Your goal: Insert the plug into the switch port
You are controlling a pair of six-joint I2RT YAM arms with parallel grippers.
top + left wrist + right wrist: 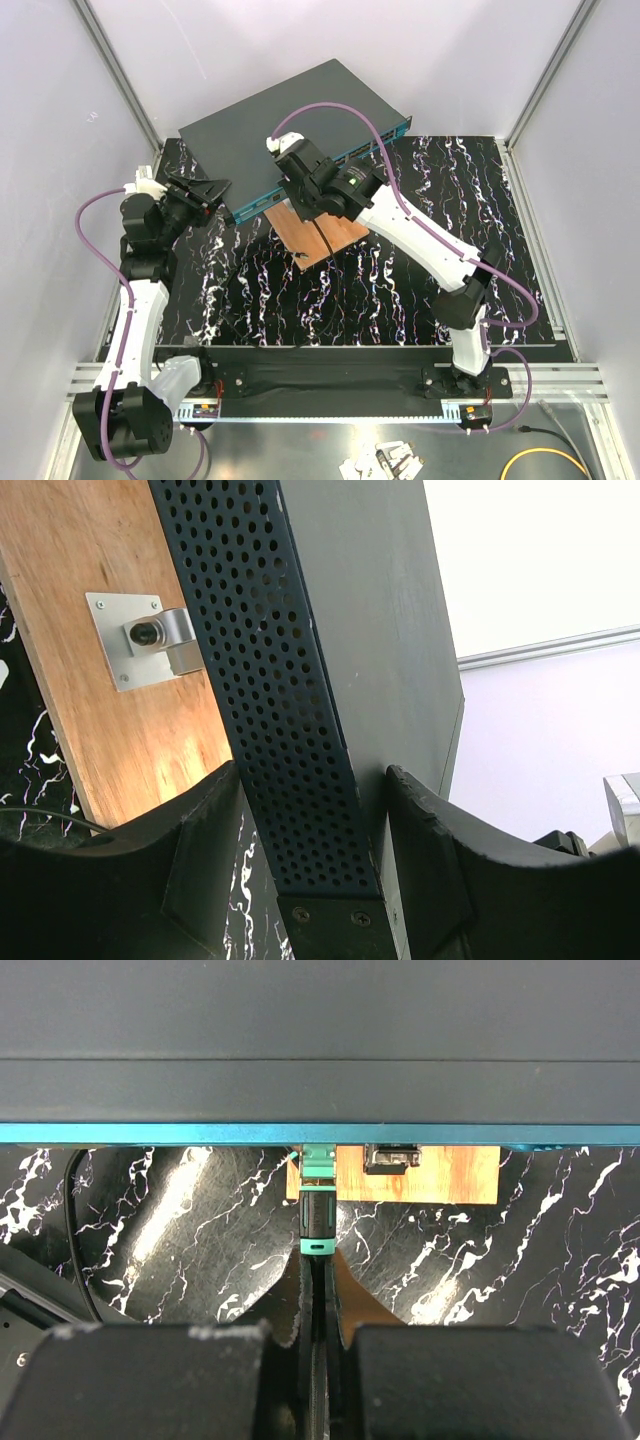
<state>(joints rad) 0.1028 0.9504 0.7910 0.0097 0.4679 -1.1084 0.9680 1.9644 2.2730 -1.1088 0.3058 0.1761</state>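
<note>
The switch [270,120], a flat dark-grey box, lies at the back; its teal front strip [150,1133] faces my right gripper. My right gripper [318,1260] is shut on a thin black cable just behind the plug [317,1215], which looks black with teal bands. The plug's teal tip touches the strip's lower edge; the port itself is hidden from this angle. In the top view the right gripper [298,200] sits at the strip's left part. My left gripper [310,870] is closed on the switch's perforated side corner [290,730]; marble shows between one finger and the box.
A wooden board [320,240] lies under the switch's front edge on the black marbled mat [400,290]. It carries a metal bracket [150,638]. A black cable [72,1220] loops at the left. Purple robot cables [390,170] arc over the arms.
</note>
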